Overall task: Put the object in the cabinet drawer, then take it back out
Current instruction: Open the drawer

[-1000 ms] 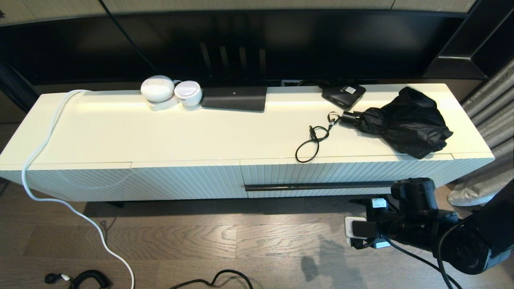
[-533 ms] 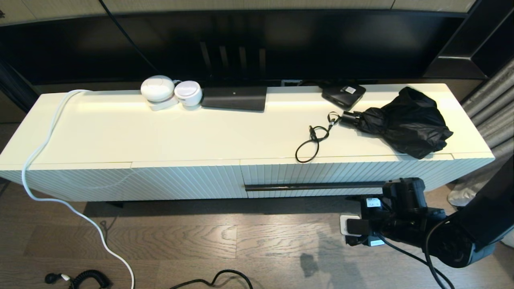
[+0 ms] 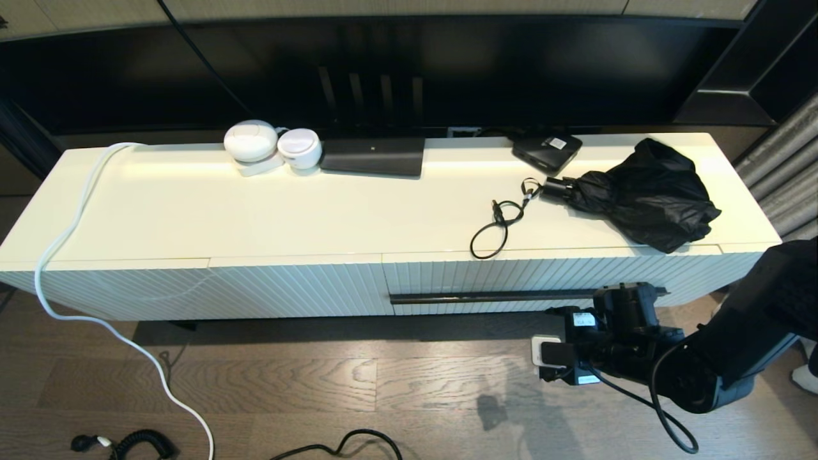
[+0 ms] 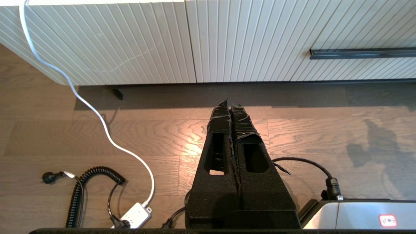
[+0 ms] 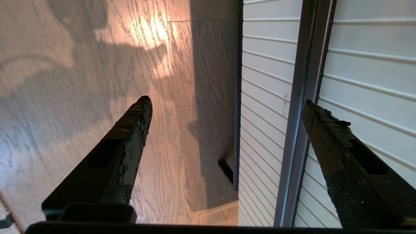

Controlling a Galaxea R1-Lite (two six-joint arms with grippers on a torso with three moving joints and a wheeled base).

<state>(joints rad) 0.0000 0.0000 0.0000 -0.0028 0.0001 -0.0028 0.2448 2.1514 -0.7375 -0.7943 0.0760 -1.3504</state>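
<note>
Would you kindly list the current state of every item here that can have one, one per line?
cabinet drawer: fully closed, front flush with the cabinet.
bar handle: not gripped, beside one of the open fingers.
umbrella: folded, lying on the cabinet top.
right gripper: open, near the handle's middle.
left gripper: shut, empty, above the floor.

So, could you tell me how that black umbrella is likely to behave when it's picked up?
The umbrella lies loosely bunched, so its fabric will probably flop and shift. Its short handle looks like the stiff part to grab. The dangling wrist strap may drag across the glossy cabinet top.
</note>
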